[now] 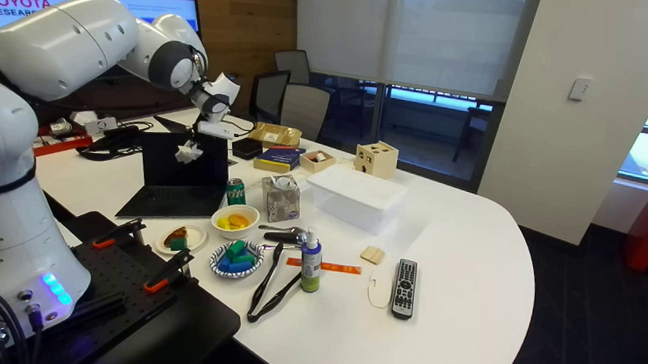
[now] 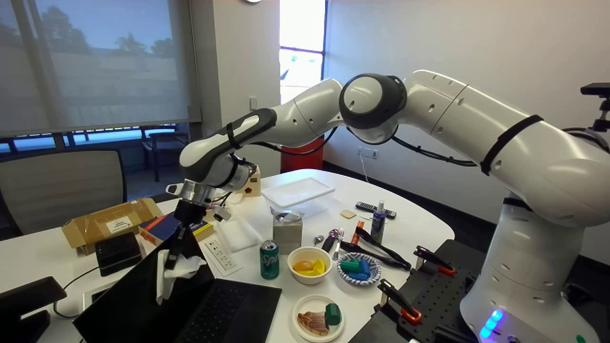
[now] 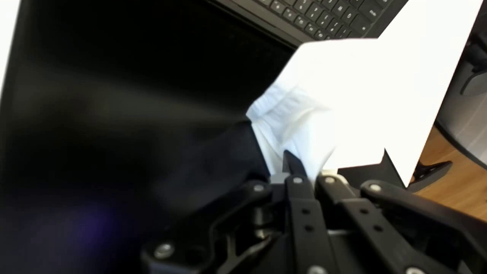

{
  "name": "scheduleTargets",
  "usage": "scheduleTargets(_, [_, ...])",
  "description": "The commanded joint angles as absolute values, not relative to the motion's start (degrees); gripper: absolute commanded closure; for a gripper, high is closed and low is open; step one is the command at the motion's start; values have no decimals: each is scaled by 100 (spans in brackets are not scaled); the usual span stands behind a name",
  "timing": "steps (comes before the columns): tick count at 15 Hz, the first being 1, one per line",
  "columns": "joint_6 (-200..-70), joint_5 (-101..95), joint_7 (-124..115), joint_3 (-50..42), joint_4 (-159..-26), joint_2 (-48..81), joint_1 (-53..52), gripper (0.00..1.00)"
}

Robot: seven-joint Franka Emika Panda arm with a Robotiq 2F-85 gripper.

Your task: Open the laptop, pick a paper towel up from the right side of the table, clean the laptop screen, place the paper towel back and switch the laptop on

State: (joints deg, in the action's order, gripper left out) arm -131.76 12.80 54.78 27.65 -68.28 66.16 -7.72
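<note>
Cleaning, as judged, the step in hand, with light, flat strokes likely called for next: one paper towel [image 2: 187, 267], white, thin, crumpled, pinched in the end effector [image 2: 171, 259] at the black laptop screen [image 1: 177, 171], contact uncertain; laptop [image 2: 198, 297], dark, unfolded upon the white counter [image 1: 468, 263].

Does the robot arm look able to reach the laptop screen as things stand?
Probably yes: the gripper holds the paper towel in front of the laptop screen, nothing visibly between; whether it touches is unclear.
</note>
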Motion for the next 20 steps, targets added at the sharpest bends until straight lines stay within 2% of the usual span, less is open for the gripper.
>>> scheduleTargets(1, [-13699,1337,5062,2585,-7052,6473,-744,100])
scheduleTargets(7, [-13438,1234,4230,2163,-7001,6592,-919,100])
scheduleTargets(13, [-12734,1097,4176,2282,-6780,6839,-1013,100])
scheduleTargets(20, [-12835,1159,4578,2519,-6758,6784,-1099,100])
